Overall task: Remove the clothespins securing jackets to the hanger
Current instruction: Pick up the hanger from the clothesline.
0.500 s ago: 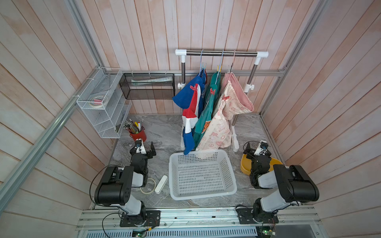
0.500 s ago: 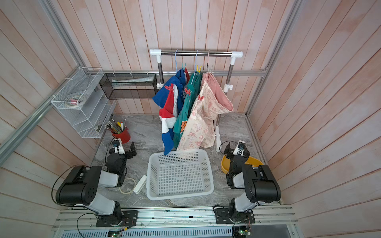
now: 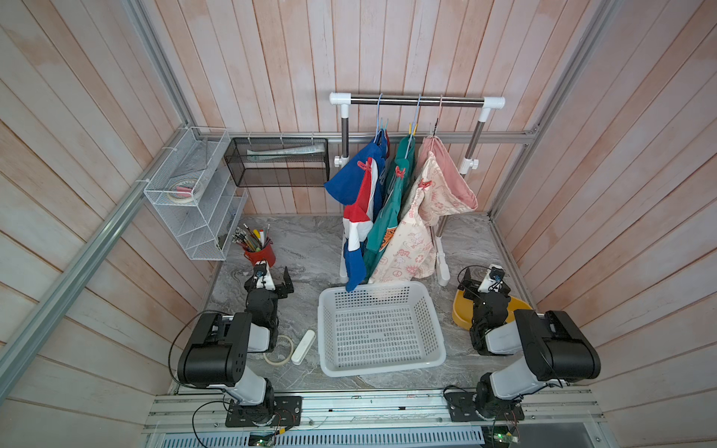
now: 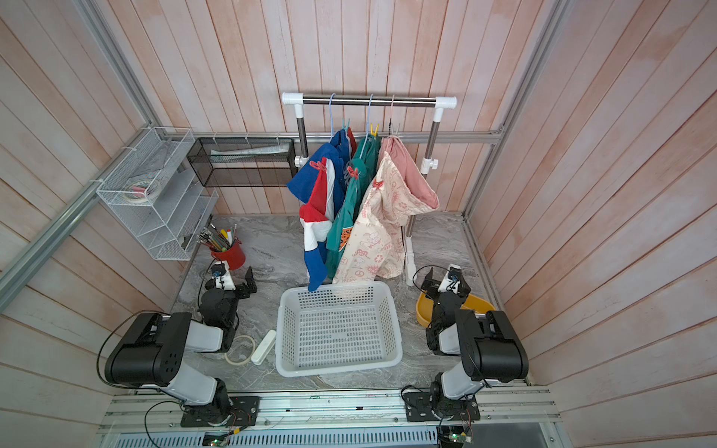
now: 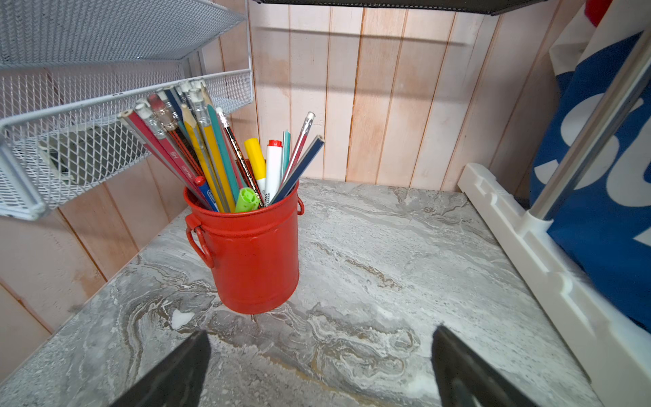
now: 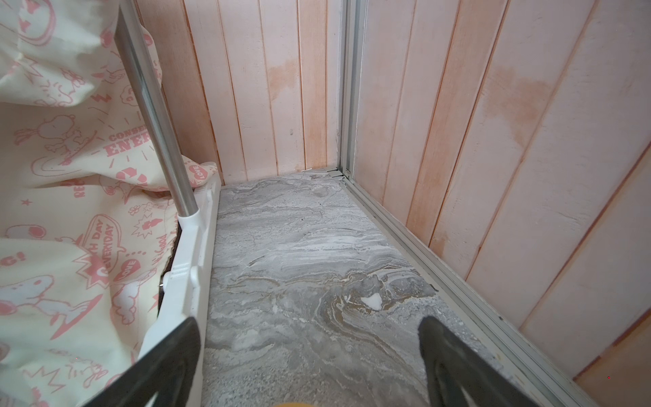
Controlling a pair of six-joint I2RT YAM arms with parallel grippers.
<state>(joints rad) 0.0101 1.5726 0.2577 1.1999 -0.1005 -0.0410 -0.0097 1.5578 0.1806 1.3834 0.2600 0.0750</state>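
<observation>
Coral clothespins on hooded jackets, twelve o'clock of the laundry basket, are judged light, springy, best squeezed at the tails; left gripper, right gripper shown released

Three jackets, three red clothespins

Tabletop showing matt marble pattern; red bucket gleaming glossy painted metal; basket looking smooth plastic; cream jacket draping soft cloth.

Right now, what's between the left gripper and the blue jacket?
Bare marble tabletop, then the rack's white foot before the blue jacket; the left wrist view shows it.
</observation>
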